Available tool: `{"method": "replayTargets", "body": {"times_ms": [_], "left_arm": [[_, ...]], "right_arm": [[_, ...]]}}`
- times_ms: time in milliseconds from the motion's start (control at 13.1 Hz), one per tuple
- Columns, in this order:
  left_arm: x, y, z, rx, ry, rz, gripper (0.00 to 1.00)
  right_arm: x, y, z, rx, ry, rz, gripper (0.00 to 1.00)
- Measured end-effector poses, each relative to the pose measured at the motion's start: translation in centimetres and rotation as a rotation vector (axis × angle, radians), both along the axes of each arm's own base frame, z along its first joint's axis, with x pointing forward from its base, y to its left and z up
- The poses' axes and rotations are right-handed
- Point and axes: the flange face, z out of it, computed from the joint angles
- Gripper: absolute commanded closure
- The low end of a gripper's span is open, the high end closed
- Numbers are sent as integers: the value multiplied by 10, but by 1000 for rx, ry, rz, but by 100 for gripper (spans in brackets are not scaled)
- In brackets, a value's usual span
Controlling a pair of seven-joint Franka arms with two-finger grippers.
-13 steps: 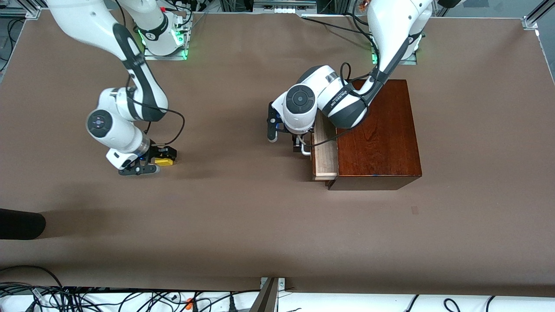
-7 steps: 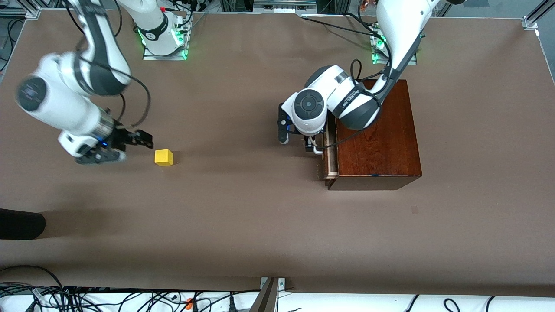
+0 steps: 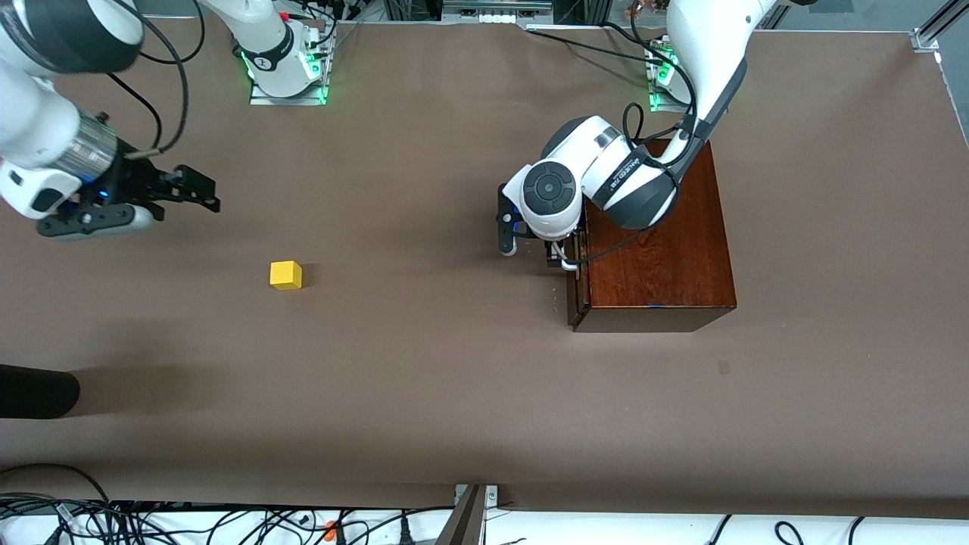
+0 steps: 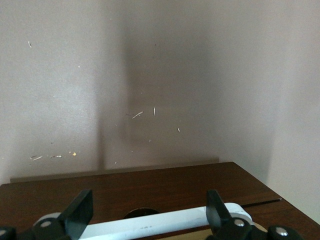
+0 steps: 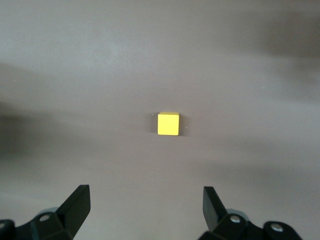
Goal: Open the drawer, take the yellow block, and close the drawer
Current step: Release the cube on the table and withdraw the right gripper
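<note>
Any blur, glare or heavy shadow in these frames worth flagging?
Front view: the right end effector and its arm look slightly smeared, while the yellow block is crisp with a soft shadow beside it. Left wrist view: a dark vertical shadow band crosses the table, and the white handle reads bright. Right wrist view: the table surface looks streaked and soft.

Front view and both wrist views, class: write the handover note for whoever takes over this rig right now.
Right hand: open, empty, raised over bare table at the right arm's end.
Left hand: open, fingers either side of the drawer's white handle.
Yellow block: on the table, out of the drawer, free of both hands.
Done: block taken out; drawer nearly flush with the mahogany box.
Left: confirm it is fully shut, then withdraw the left hand.
</note>
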Motion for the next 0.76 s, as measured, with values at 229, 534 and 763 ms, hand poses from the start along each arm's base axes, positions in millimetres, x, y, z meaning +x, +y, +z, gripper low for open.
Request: {"method": "replayTargets", "body": {"times_ms": [229, 534, 763], "left_arm": [[1, 1, 0, 1, 0, 2, 0], [-1, -7, 25, -26, -32, -7, 0], [-9, -21, 83, -52, -112, 70, 0]], "right_arm": [[0, -2, 20, -41, 3, 13, 0], [-2, 0, 37, -52, 8, 22, 0], [0, -2, 42, -54, -1, 19, 0]]}}
